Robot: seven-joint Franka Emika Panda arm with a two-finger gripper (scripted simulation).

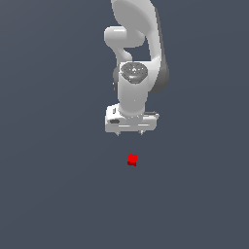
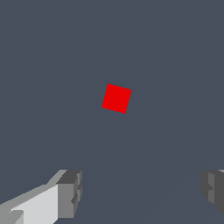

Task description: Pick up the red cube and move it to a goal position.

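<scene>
White gripper [image 1: 130, 132] spread wide, holding nothing, seemingly raised above red cube [image 1: 133, 159], no contact

Small bright-red cube [image 1: 132, 159], slightly rotated, alone on the grey floor [image 1: 58, 194]
</scene>
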